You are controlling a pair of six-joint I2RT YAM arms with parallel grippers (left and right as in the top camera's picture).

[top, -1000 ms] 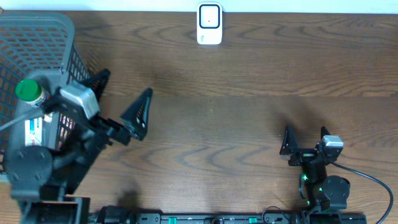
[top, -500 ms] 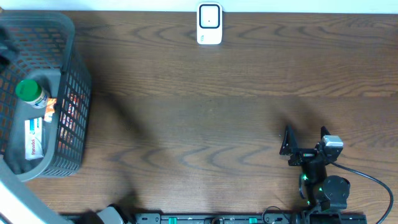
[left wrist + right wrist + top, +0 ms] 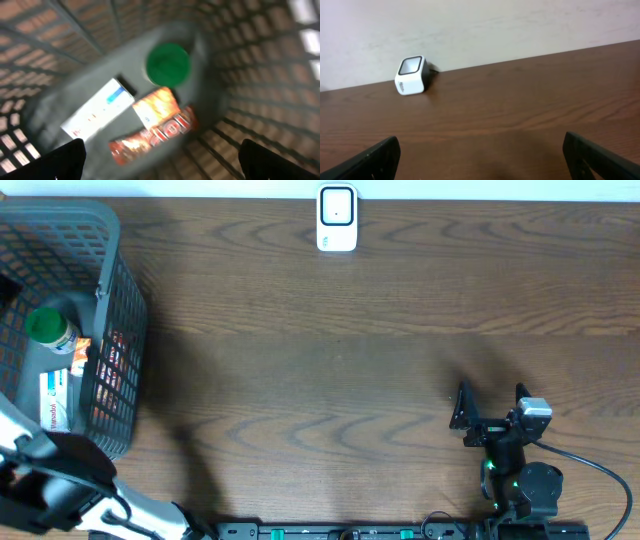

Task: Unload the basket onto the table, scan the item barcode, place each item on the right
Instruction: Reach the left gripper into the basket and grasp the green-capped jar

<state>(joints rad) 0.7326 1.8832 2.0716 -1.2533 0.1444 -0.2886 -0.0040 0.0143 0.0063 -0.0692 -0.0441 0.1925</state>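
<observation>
Left gripper (image 3: 161,162) hangs wide open over the basket (image 3: 260,45) and holds nothing. The items to scan all lie below it on the basket floor. The green-capped bottle (image 3: 168,64) is farthest ahead of the fingertips, the white box (image 3: 97,111) is off to one side, and the orange snack packet (image 3: 157,127) is nearest. The packet is just beside the box, and we cannot tell if they touch because the wrist view is blurred.

Right gripper (image 3: 492,405) is also open and empty, held well above bare table (image 3: 330,380). The scanner (image 3: 337,218) is well ahead of it at the far edge.

Risks, as we judge them:
- The items are crowded, so the jaws could pinch two at once or knock the bottle.
- The mesh walls are close, so a finger could snag on the way down.
- The flat, glossy packet may slip.
- No barcode is visible, so it could end up facing away from the scanner.
</observation>
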